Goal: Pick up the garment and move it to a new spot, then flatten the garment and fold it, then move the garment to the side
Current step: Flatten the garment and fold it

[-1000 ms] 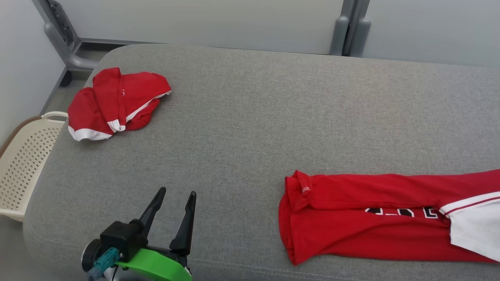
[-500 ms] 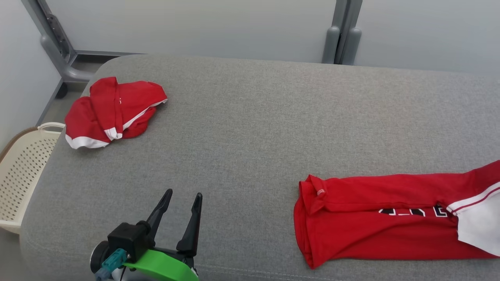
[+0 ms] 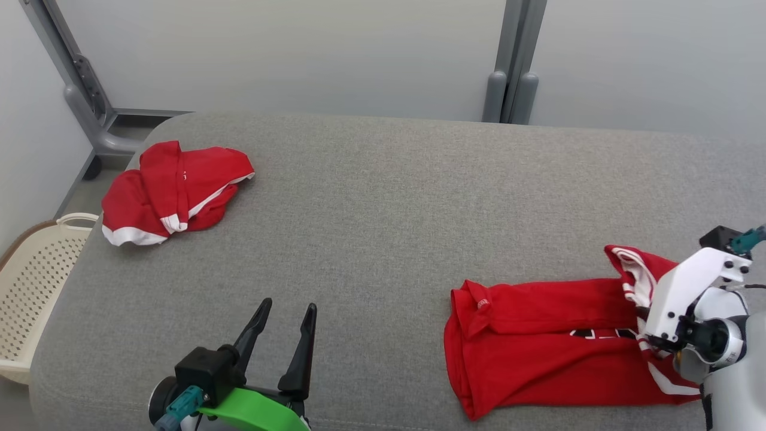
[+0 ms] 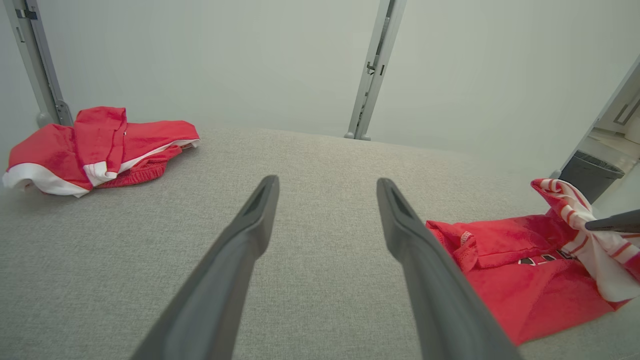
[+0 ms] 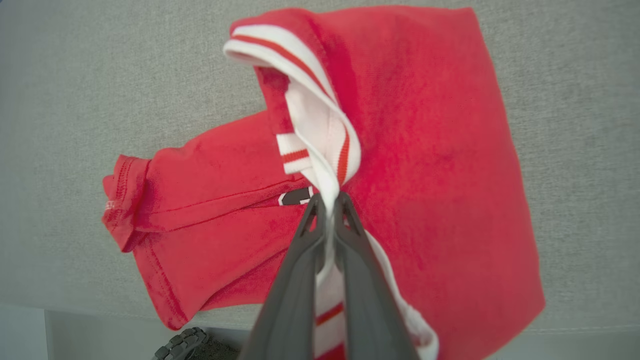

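Note:
The garment (image 3: 538,341) is a red shirt with white, red-striped trim, lying folded lengthwise near the front right of the grey padded table (image 3: 389,197). My right gripper (image 3: 643,314) is shut on the shirt's striped white end (image 5: 320,135) and holds it raised above the red body (image 5: 425,150). The pinch shows clearly between the closed fingertips of the right gripper (image 5: 327,201). My left gripper (image 3: 287,306) hovers open over the front left of the table, well left of the garment (image 4: 520,285), with nothing between its fingers (image 4: 250,235).
A second red and white garment (image 3: 173,188) lies crumpled at the table's back left corner. A cream perforated basket (image 3: 30,281) stands on the floor by the left edge. Grey posts (image 3: 508,90) rise behind the table. A dark bin (image 4: 590,177) stands off to the right.
The camera has tilted up. My right gripper has come into view, carrying the garment's striped right end up and leftward over the shirt. The left gripper stays open.

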Motion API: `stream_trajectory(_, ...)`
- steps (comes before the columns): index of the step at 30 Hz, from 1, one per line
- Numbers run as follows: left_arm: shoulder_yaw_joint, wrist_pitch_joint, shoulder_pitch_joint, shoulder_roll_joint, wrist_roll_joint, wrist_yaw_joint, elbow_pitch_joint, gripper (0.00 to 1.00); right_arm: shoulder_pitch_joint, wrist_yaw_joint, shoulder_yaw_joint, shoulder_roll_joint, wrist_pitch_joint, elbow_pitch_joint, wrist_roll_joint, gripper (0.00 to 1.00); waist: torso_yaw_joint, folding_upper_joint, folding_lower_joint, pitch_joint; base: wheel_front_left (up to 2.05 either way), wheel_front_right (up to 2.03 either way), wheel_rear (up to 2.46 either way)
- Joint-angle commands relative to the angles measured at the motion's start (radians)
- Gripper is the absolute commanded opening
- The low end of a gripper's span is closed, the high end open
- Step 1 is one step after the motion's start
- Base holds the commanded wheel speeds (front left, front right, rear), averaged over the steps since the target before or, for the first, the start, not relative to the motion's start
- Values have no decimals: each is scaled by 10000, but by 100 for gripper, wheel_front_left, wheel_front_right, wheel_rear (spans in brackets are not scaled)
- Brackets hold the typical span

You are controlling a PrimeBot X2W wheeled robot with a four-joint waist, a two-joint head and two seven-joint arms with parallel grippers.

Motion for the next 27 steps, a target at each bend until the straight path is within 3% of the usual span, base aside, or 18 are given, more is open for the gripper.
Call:
stream_trajectory(1, -23, -41, -10, -41, -38, -7, 57, 100, 164, 4, 133, 56, 66, -141, 197, 0, -26, 0, 0, -47, 0, 0, 0)
stream_trajectory(13, -156, -110, -103, -122, -70, -48, 284, 100, 199, 4, 1882, 636, -167, 100, 1162, 0, -8, 0, 0, -258, 0, 0, 0)
stream_trajectory(27, -332, -100, -226, -95, -89, -130, 396, 100, -847, 4, 4308, 664, -2099, 2910, 3223, 0, 254, 0, 0, -377, 0, 0, 0)
